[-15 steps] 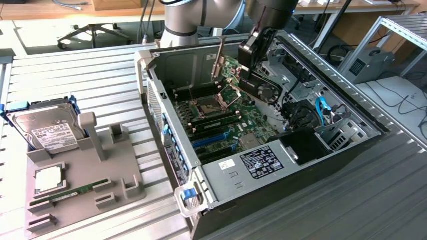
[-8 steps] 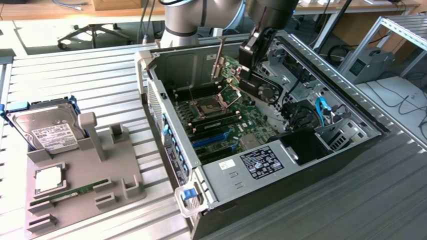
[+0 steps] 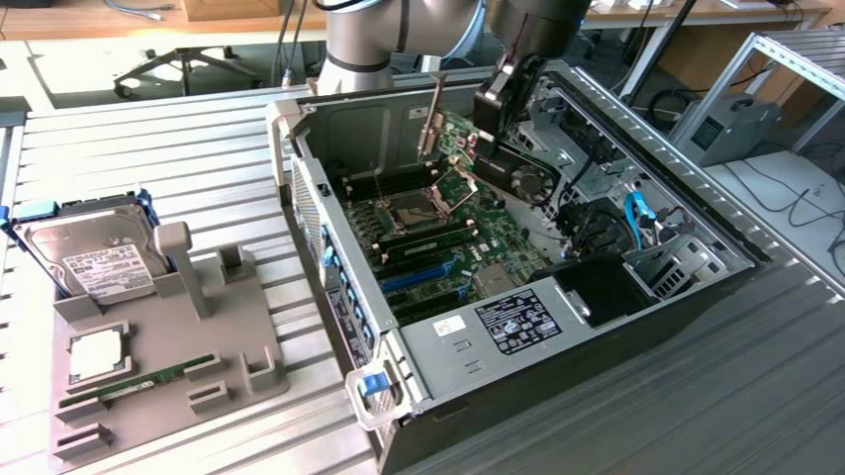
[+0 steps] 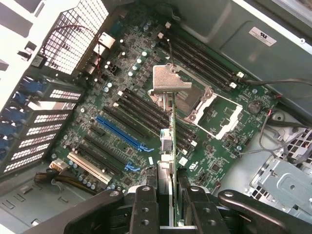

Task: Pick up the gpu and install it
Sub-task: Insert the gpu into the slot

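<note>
You have the pick-up done: the gripper [image 3: 496,119] is clamped on the gpu [image 3: 521,176], with its fingers [image 4: 146,207] pressed against both faces of the card, and the card hangs in the air in the upper middle of the exterior view, inside the open top of the computer case [image 3: 595,381]. From the wrist camera you are looking down the gpu [image 4: 173,141] edge-on, its silver bracket end farthest from the gripper [image 4: 171,207], with the motherboard [image 4: 219,156] lying below it. The install half looks not yet done, as I judge it: the card's edge stands clear of the board and sits in no slot, and it hovers over the area beside the open CPU socket [image 4: 214,109] rather than over the long blue expansion slot [image 4: 122,131]. By count you have one gpu, one gripper, one computer case and one motherboard with one CPU socket. On the board I make out one long blue slot and one cream-coloured slot [image 4: 90,166]; the black slots are too crowded to count surely. On the exterior view's left, well apart from the case, there is one grey holder [image 3: 172,336] carrying one hard drive [image 3: 99,259] standing upright, one narrow green memory stick [image 3: 139,381] lying on its edge, and one square silver chip [image 3: 97,354] between them.
</note>
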Motion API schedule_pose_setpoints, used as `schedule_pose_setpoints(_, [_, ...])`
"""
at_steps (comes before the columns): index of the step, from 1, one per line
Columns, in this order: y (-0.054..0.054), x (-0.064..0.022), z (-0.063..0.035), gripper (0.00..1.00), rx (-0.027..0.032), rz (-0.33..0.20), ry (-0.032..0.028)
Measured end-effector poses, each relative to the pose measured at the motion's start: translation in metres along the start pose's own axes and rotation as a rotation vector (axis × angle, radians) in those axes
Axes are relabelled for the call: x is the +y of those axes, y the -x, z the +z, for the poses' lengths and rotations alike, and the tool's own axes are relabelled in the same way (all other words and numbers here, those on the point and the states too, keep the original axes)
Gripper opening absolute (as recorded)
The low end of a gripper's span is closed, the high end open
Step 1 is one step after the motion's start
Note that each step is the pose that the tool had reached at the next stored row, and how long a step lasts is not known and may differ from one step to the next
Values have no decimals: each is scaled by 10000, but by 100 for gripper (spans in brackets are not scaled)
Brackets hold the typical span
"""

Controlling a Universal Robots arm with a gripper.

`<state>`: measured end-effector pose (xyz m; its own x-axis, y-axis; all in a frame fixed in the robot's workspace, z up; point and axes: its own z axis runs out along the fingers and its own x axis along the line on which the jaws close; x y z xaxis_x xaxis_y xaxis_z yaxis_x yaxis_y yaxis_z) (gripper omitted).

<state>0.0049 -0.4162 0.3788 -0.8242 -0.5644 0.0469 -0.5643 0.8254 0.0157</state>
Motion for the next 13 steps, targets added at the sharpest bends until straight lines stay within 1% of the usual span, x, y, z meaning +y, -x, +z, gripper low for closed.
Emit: schedule_pose_setpoints(13, [0,0,0,27,4,-271,-12])
